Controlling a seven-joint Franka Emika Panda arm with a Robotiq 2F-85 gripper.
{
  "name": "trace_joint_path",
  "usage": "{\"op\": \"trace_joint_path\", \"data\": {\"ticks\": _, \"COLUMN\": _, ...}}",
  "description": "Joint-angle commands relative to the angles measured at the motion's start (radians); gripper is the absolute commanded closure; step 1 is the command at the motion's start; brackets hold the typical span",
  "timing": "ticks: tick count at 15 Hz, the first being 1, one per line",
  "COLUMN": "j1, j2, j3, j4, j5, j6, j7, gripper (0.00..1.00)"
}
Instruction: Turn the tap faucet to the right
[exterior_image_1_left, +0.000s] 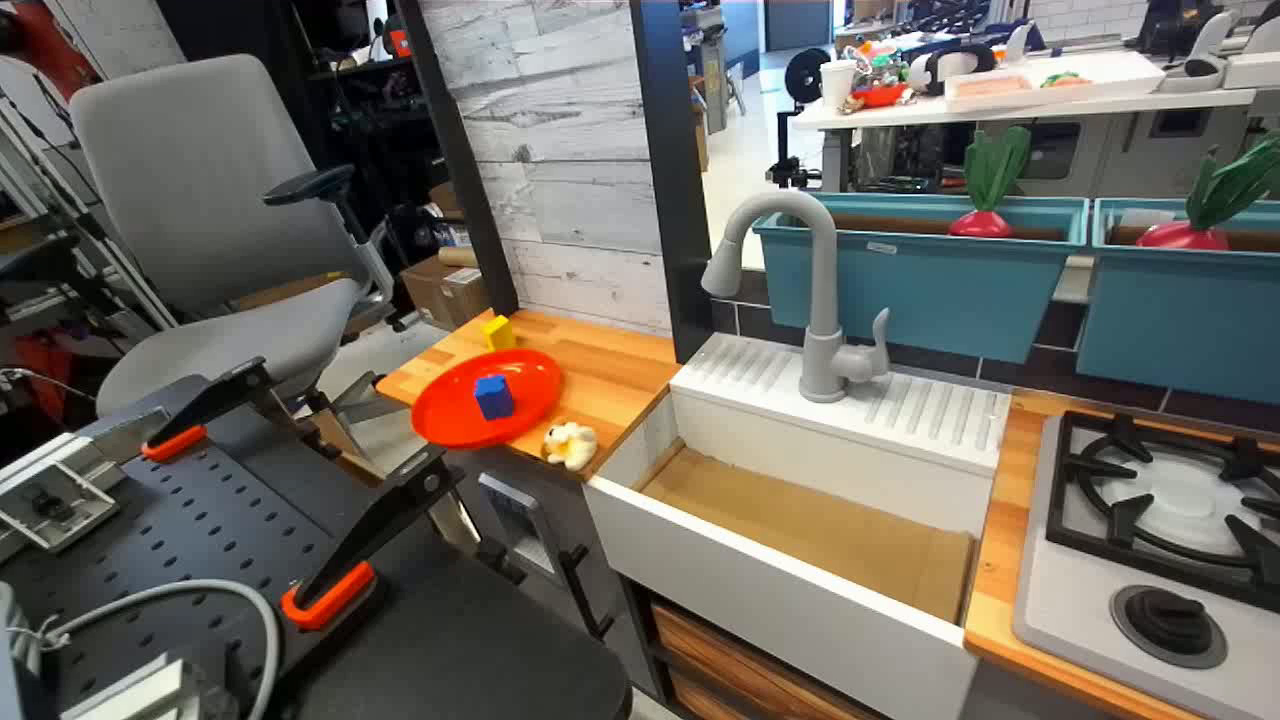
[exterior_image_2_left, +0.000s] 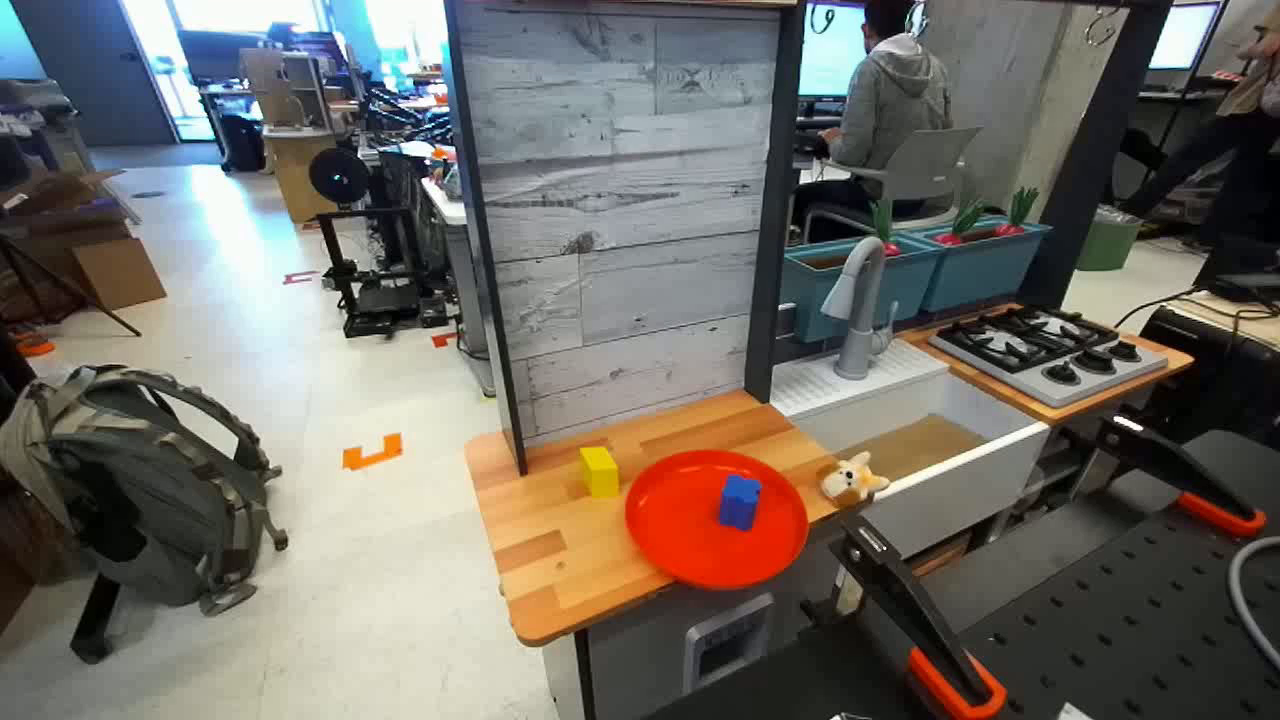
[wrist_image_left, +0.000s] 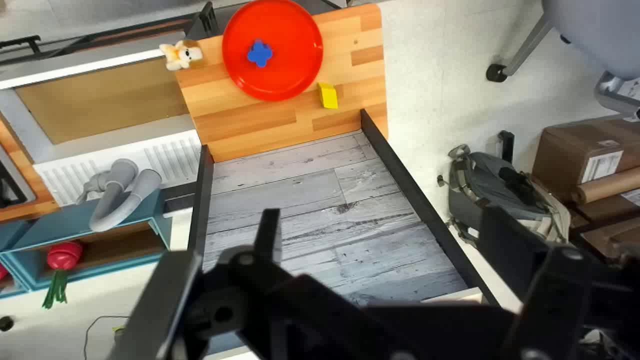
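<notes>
The grey tap faucet (exterior_image_1_left: 824, 290) stands upright on the white ledge behind the sink (exterior_image_1_left: 740, 575) in both exterior views (exterior_image_2_left: 857, 335). In an exterior view its arched spout points left, towards the wooden counter side, and its small lever (exterior_image_1_left: 880, 345) is on the right of the column. In the wrist view the faucet (wrist_image_left: 107, 205) shows at the left, seen from above. My gripper (wrist_image_left: 386, 227) shows only in the wrist view. It is open with nothing between its fingers, above the grey wood-look panel and well apart from the faucet.
A red plate (exterior_image_2_left: 680, 540) with a blue block (exterior_image_2_left: 740, 502), a yellow block (exterior_image_2_left: 600, 472) and a small plush dog (exterior_image_2_left: 852, 480) are on the wooden counter. A tall wood-look panel (exterior_image_2_left: 630, 200) with dark posts rises behind it. Blue planters (exterior_image_1_left: 920, 290) and a stove (exterior_image_1_left: 1060, 600) flank the faucet.
</notes>
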Motion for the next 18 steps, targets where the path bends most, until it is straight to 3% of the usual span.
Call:
{"op": "trace_joint_path", "data": {"ticks": 1, "j1": 0.003, "j2": 0.001, "j3": -0.003, "j4": 0.002, "j5": -0.002, "j6": -0.002, "j7": 0.001, "gripper": 0.0}}
{"op": "trace_joint_path", "data": {"ticks": 7, "j1": 0.003, "j2": 0.001, "j3": -0.003, "j4": 0.003, "j5": -0.002, "j6": -0.002, "j7": 0.001, "gripper": 0.0}}
{"op": "trace_joint_path", "data": {"ticks": 10, "j1": -0.031, "j2": 0.064, "j3": -0.011, "j4": 0.014, "j5": -0.053, "j6": 0.035, "j7": 0.007, "gripper": 0.0}}
{"op": "trace_joint_path", "data": {"ticks": 15, "j1": -0.095, "j2": 0.177, "j3": -0.075, "j4": 0.02, "j5": -0.126, "j6": 0.077, "j7": -0.02, "gripper": 0.0}}
{"op": "trace_joint_path", "data": {"ticks": 18, "j1": -0.117, "j2": 0.29, "j3": -0.131, "j4": 0.054, "j5": -0.1, "j6": 0.107, "j7": -0.057, "gripper": 0.0}}
